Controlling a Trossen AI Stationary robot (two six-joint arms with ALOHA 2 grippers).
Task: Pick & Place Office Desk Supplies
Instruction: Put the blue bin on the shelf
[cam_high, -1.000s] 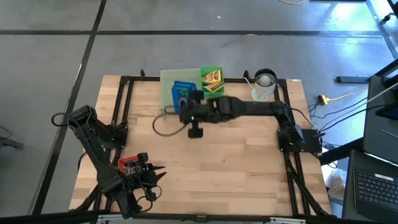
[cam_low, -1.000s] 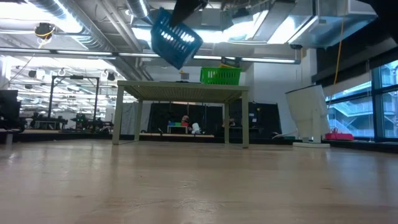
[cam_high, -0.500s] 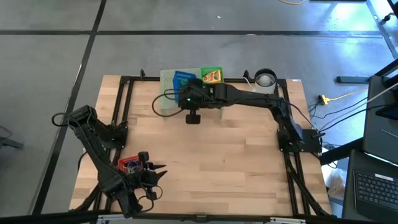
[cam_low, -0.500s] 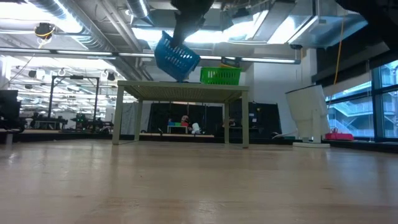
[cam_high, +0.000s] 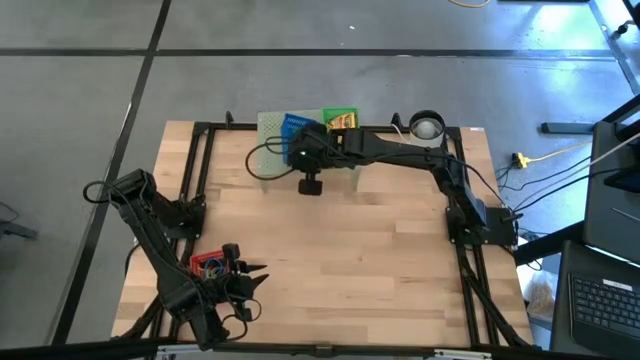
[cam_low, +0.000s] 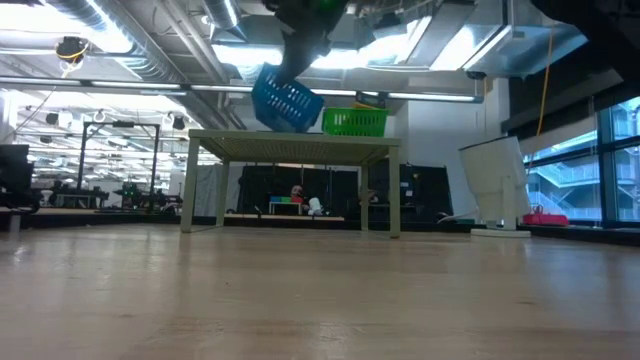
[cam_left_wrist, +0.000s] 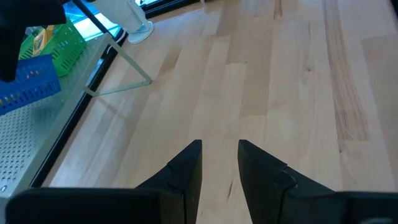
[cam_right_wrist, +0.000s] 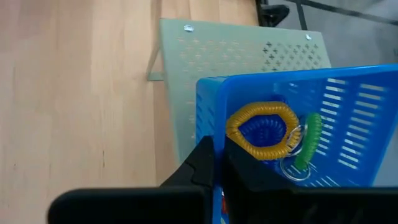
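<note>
My right end effector (cam_right_wrist: 214, 163) clenched on wall of blue tray (cam_right_wrist: 348, 106), tilted over pale green mesh riser (cam_right_wrist: 186, 74), upper centre of high view. Yellow coil ring (cam_right_wrist: 261, 129), green coil ring (cam_right_wrist: 309, 140) inside. Level tray before lowering, beside green tray (cam_high: 341, 121). Left end effector (cam_left_wrist: 219, 163) part open, empty, lower left.

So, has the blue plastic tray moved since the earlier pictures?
Yes. The blue plastic tray has come down toward the pale green mesh riser and now hangs tilted just above its top, beside the green tray.

Coiled rings (cam_right_wrist: 264, 130) in tray (cam_right_wrist: 348, 118); tray above mesh riser (cam_right_wrist: 186, 81).
</note>
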